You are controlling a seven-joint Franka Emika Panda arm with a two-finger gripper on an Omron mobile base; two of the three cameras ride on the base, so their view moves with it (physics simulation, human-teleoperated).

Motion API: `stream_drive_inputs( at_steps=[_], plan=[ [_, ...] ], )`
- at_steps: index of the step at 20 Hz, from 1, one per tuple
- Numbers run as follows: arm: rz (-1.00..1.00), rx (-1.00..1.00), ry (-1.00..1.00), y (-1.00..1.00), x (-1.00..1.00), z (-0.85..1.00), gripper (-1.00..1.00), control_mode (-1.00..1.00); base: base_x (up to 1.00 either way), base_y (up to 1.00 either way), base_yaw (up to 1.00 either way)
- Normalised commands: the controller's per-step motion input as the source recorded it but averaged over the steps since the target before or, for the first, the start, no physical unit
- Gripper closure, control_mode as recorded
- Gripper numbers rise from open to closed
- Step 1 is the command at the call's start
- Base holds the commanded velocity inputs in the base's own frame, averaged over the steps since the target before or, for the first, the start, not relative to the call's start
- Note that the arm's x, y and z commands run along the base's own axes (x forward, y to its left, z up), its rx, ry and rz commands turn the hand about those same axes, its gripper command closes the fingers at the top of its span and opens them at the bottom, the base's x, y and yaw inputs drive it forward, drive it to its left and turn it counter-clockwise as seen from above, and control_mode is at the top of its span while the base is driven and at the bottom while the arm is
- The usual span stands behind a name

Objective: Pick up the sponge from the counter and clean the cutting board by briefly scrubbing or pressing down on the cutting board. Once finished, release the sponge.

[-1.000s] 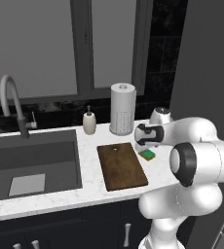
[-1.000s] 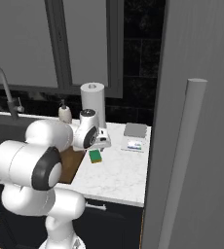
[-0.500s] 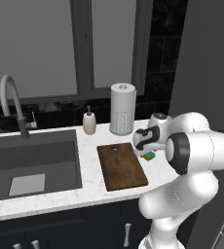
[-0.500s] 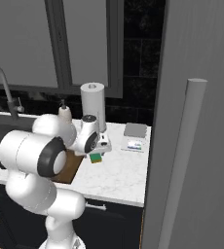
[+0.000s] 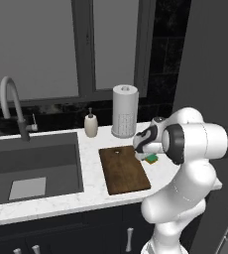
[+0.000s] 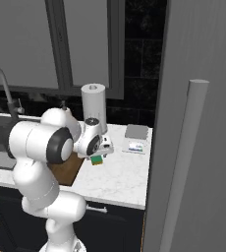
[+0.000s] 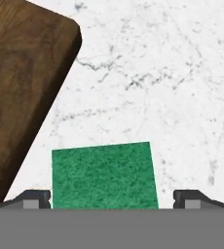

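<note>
The green-topped sponge lies flat on the white marble counter, just right of the dark brown cutting board. My gripper hangs open directly over it, one fingertip on each side of the sponge, not closed on it. From the left base view the sponge peeks out under the hand beside the board. The right base view shows the sponge with its yellow underlayer below the hand.
A paper towel roll and a soap dispenser stand behind the board. The dark sink with its faucet lies to the left. A white kitchen scale with a grey plate sits at the right.
The hand has come down closer over the sponge, and the arm's elbow has shifted a little. The sponge and the board have not moved.
</note>
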Motion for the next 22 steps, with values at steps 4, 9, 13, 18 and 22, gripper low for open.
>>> stream_drive_inputs(
  at_steps=[4, 9, 13, 18, 22],
  plan=[
    [0.03, 0.00, 0.00, -0.07, 0.16, -0.09, -1.00, -1.00, 0.00, 0.00, 0.00],
    [0.01, 0.00, 0.00, 0.00, 0.00, -0.20, -1.00, -1.00, 0.00, 0.00, 0.00],
    [0.00, 0.00, 0.00, 0.00, 0.00, -0.21, 1.00, -1.00, 0.00, 0.00, 0.00],
    [0.00, 0.00, 0.00, 0.00, 0.00, 0.00, 1.00, -1.00, 0.00, 0.00, 0.00],
    [0.00, 0.00, -0.04, 0.00, -0.10, 0.06, 1.00, -1.00, 0.00, 0.00, 0.00]
  ],
)
